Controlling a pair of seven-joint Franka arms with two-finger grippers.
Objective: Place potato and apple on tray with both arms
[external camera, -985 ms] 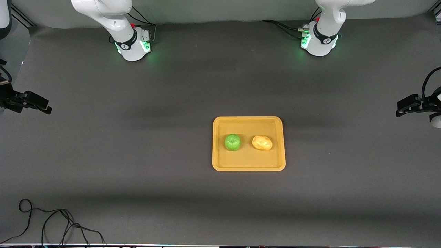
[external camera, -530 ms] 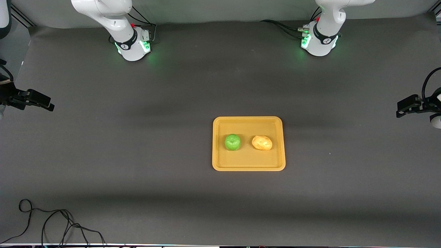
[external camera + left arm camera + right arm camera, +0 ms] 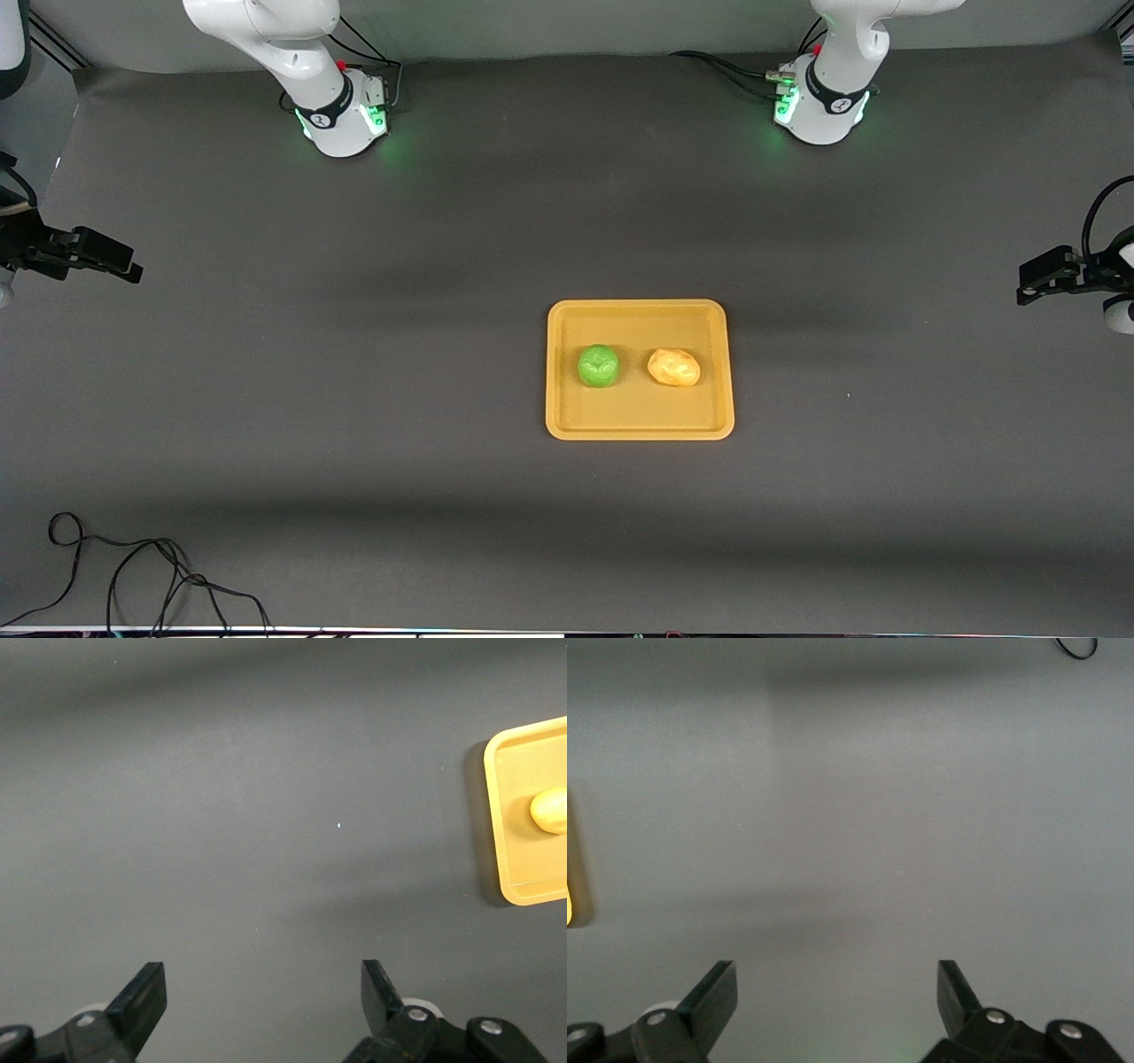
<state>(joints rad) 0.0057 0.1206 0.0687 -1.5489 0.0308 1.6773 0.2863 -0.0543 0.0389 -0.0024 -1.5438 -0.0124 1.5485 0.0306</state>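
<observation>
Front view: The flat rectangular yellow-orange plastic tray [image 3: 640, 416] with rounded corners and a low raised rim lies on the dark grey table mat [image 3: 354, 399], about midway between the two arms' ends. Two items rest inside it, side by side and apart from each other. The small round bright-green apple [image 3: 598, 366], with a dimple on top, sits toward the right arm's end of the tray. The lumpy oval glossy yellow-tan potato [image 3: 673, 367], with pale patches, sits toward the left arm's end. Both are about the same size and much smaller than the tray. The right gripper [image 3: 97, 263] hangs over the table edge at the right arm's end; the left gripper [image 3: 1050, 278] hangs over the table edge at the left arm's end. Both are well apart from the tray and hold nothing. A thin black looped cable [image 3: 133, 576] lies on the mat at the corner nearest the camera, at the right arm's end.

Left wrist view: The left gripper [image 3: 263, 1001] shows both black fingers [image 3: 146, 997] spread wide, with bare mat between them. One end of the tray [image 3: 505, 833] and part of the potato [image 3: 554, 810] appear at the frame edge.

Right wrist view: The right gripper [image 3: 836, 999] shows both fingers [image 3: 716, 994] spread wide over bare mat. A sliver of the tray [image 3: 572, 886] shows at the frame edge.
</observation>
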